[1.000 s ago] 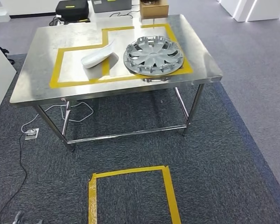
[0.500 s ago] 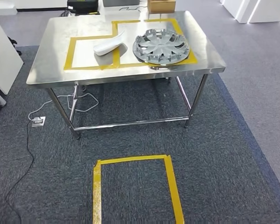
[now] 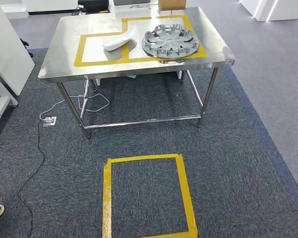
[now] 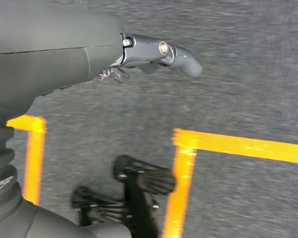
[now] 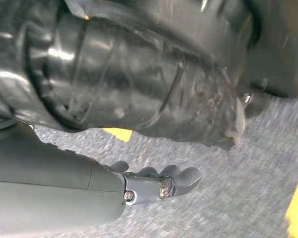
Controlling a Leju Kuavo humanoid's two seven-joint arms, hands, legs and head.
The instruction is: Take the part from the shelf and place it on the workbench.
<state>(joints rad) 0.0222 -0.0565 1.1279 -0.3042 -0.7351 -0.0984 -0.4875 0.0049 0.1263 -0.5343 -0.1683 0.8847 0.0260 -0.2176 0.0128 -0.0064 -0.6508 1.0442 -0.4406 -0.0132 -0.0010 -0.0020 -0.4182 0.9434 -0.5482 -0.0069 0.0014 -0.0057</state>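
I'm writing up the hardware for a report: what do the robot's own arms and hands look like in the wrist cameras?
Each wrist view shows a smooth grey cover leading to the hand. The left hand has a thick grey thumb with small round silver screws along it, and darker fingers behind. A ribbed grey bellows sits at the base of the left cover. The right hand looks alike: grey cover, screwed grey thumb, rounded fingertips.

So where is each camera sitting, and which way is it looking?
Head view: high on the robot, looking forward and down at the steel workbench, which carries a hubcap and a white part, with a yellow tape square on the carpet.
Left wrist view: behind the left hand, looking down at the carpet and yellow tape.
Right wrist view: behind the right hand, looking down past dark robot body parts at the carpet.
Shared: all three show grey carpet and yellow tape.
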